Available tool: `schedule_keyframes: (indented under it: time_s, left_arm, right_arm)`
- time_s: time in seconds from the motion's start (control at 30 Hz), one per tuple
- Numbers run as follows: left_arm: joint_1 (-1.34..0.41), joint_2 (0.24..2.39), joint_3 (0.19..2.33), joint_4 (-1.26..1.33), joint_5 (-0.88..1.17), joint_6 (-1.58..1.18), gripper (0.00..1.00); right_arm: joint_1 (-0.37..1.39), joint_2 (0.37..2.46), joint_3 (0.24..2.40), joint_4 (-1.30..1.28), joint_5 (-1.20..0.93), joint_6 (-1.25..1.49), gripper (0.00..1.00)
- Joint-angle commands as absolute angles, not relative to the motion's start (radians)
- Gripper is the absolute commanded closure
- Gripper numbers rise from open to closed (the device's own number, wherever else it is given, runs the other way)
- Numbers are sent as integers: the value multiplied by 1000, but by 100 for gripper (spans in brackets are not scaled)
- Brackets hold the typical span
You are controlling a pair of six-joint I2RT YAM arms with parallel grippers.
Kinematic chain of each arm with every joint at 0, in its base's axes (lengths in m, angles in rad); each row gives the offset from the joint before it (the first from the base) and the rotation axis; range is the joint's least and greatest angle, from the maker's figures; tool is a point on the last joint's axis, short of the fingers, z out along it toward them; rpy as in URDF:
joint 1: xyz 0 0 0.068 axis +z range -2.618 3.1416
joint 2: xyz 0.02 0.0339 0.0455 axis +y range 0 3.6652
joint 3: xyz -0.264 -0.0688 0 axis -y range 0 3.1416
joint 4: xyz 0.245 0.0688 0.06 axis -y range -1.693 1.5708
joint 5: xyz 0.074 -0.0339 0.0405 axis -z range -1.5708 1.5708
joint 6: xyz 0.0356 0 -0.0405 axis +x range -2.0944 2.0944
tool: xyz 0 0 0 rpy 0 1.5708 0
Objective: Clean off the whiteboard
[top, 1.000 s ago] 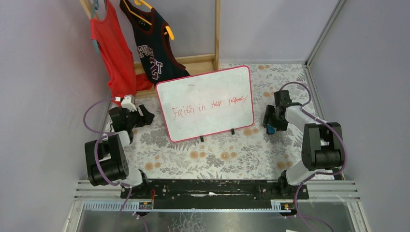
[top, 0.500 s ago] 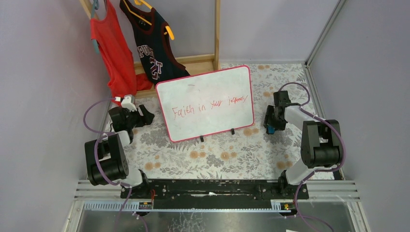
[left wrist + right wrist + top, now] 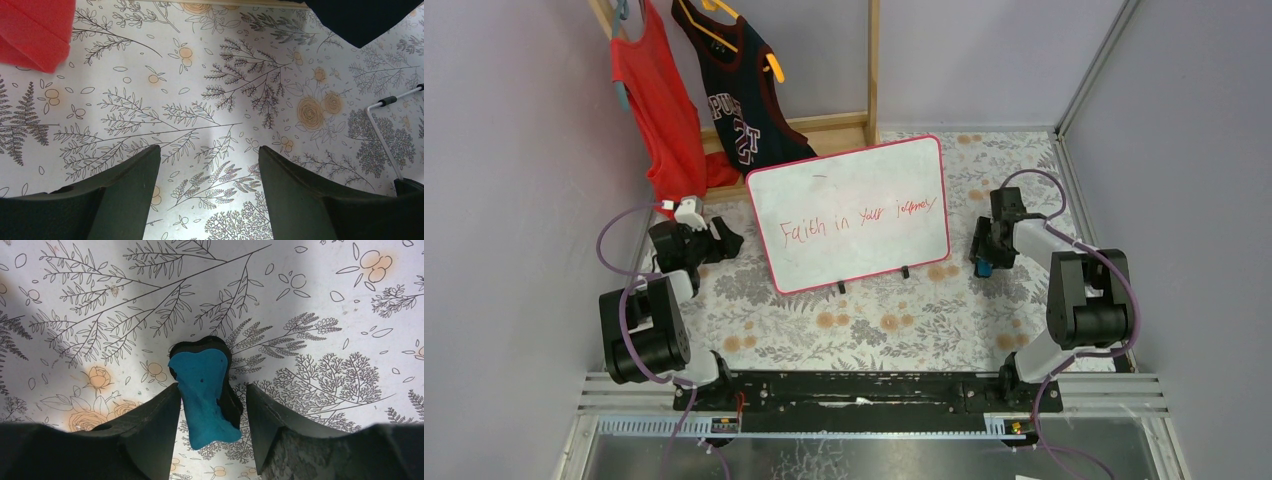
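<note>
Whiteboard [image 3: 848, 200] upright on floral table [image 3: 864, 322], red lettering [image 3: 824, 225] across its face

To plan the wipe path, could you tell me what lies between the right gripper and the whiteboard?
Only bare floral cloth separates right gripper from whiteboard, per the top view.

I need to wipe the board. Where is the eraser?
Right wrist view: the blue eraser sits on the floral table between the right hand's fingers, to the right of the whiteboard.
</note>
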State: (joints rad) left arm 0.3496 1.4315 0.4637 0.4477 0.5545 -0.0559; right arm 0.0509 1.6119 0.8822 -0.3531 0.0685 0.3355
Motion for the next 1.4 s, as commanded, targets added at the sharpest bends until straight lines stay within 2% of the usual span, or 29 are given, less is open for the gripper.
schedule_keyframes:
  time_s: [0.0,0.13,0.37,0.47,0.57,0.73,0.9,1.17,1.37]
  left_arm:
    - [356,1444,494,437,568,-45,29]
    - [356,1445,494,436,569,-43,29]
    - [356,1448,497,434,571,-44,29]
    - [356,1449,499,432,570,-44,29]
    - [356,1452,501,430,572,-44,29]
    - [356,1451,501,429,574,-42,29]
    - [355,1451,502,428,581,-40,29]
    - [357,1440,503,412,631,-15,30]
    - [357,1403,488,410,675,10,30]
  right_arm:
    - [49,1558,877,-349,82,335,44]
    - [49,1554,876,-348,78,334,62]
    - [49,1568,876,-347,62,334,64]
    - [49,1561,870,-346,58,334,79]
    - [49,1542,861,-344,44,340,99]
    - [53,1448,821,-355,12,354,100]
    - [88,1266,759,-379,17,387,100]
    - [276,968,664,-412,100,510,100]
    - [412,824,626,-463,187,589,100]
